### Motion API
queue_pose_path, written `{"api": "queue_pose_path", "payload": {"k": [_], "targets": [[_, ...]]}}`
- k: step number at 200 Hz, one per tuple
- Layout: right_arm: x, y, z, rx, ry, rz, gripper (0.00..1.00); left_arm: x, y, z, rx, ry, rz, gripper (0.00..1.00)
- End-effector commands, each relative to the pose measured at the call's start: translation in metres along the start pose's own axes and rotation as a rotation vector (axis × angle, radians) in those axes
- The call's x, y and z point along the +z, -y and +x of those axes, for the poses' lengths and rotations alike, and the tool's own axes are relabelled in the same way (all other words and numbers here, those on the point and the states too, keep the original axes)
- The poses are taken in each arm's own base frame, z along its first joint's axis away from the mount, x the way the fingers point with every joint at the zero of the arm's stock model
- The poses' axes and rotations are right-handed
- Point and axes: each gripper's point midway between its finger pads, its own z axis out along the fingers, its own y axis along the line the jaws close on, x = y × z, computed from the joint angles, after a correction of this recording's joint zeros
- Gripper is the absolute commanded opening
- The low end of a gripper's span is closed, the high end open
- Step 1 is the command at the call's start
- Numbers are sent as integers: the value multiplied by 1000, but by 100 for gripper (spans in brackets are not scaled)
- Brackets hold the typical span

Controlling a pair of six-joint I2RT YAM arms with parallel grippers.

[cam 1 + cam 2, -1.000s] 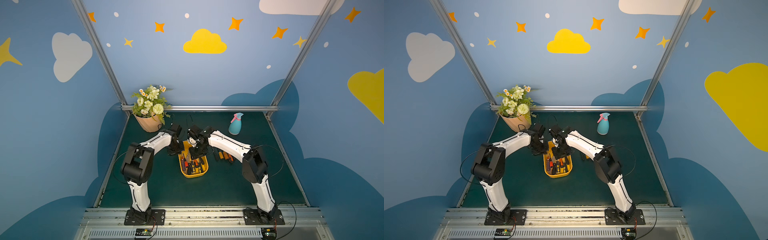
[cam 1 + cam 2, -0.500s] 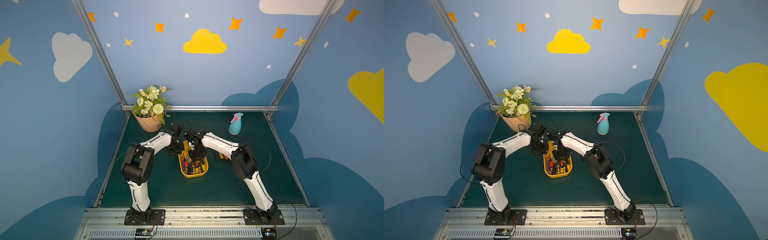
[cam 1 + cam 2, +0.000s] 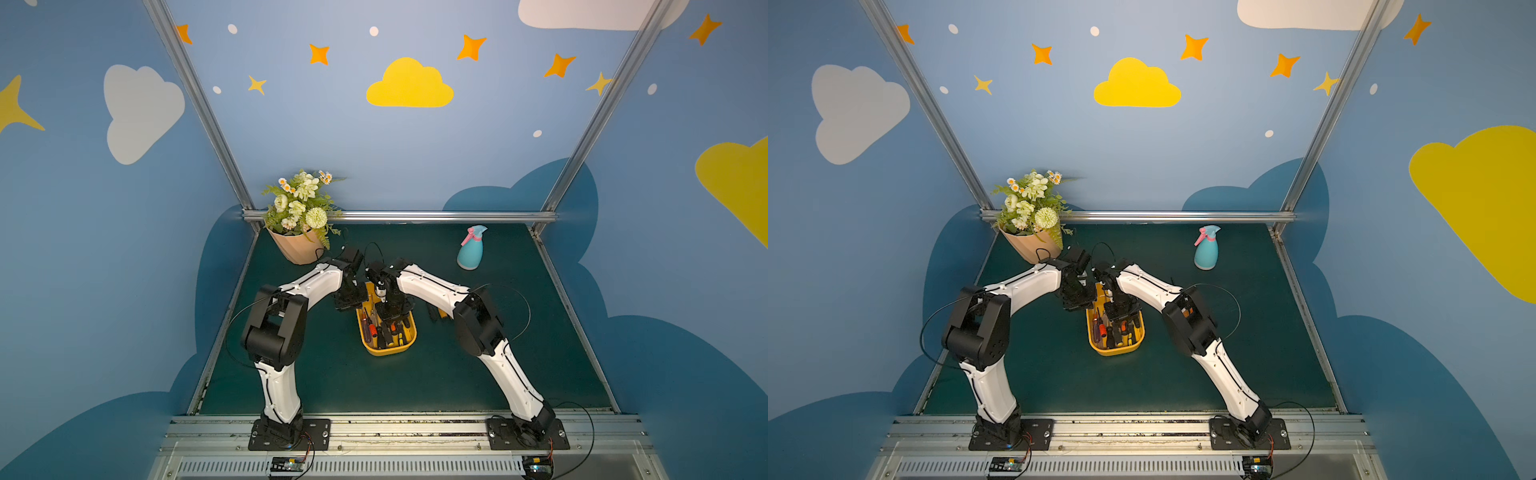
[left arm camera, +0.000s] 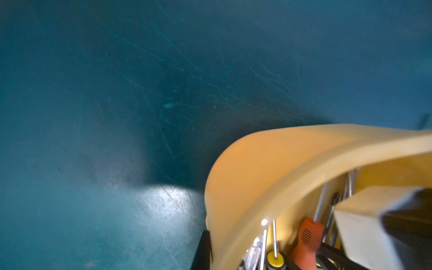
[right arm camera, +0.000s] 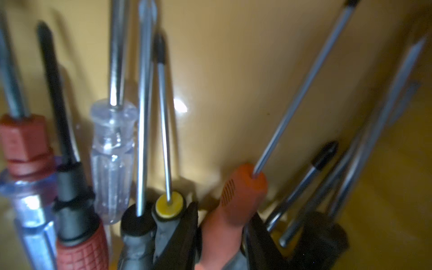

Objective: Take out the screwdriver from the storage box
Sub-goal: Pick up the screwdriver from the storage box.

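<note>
Green mat (image 3: pixel 332 386) | left pincer (image 3: pixel 349 297) closed, tips hidden | right pincer (image 5: pixel 222 212) flanks orange screwdriver (image 5: pixel 243 187), grip unclear, blurred

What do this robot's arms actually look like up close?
The left arm and right arm are slim, with smooth white shells and chunky black joints. Thin black cables loop off each one. Each is mounted on a black plate and ends in a black gripper.
</note>
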Motion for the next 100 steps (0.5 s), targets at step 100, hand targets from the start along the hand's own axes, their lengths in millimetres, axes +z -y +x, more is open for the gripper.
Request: {"api": "queue_pose_path", "payload": {"k": [100], "targets": [[-30, -4, -2, -60, 124, -23, 1, -12, 12, -9, 1, 2, 35, 2]]}}
